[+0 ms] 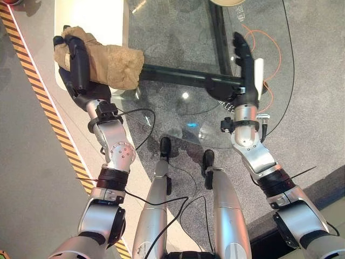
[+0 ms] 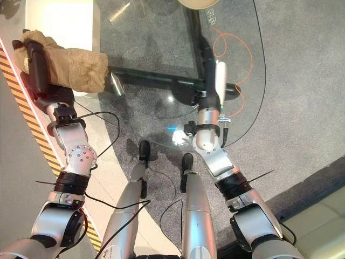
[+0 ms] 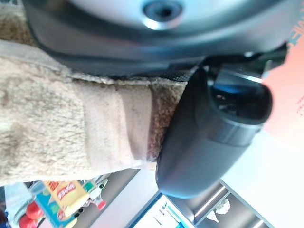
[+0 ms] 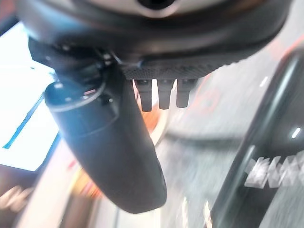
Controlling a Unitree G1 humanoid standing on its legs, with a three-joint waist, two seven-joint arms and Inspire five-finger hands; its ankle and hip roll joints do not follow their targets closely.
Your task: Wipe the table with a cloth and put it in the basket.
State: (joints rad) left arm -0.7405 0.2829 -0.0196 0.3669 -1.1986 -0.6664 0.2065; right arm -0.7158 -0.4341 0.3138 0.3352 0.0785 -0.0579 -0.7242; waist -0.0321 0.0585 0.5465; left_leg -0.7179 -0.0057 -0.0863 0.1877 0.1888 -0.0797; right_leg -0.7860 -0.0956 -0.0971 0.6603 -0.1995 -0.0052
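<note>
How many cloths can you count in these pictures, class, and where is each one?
1. The tan cloth lies at the glass table's left edge, with the left hand lying on top of it. Others may be hidden from view.

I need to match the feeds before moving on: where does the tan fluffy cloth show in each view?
Left eye view: tan fluffy cloth upper left, under the left hand.
Right eye view: far upper left.
Left wrist view: beside the thumb.
Right wrist view: not in it.
Shared landmark: glass table's dark crossbar.
</note>
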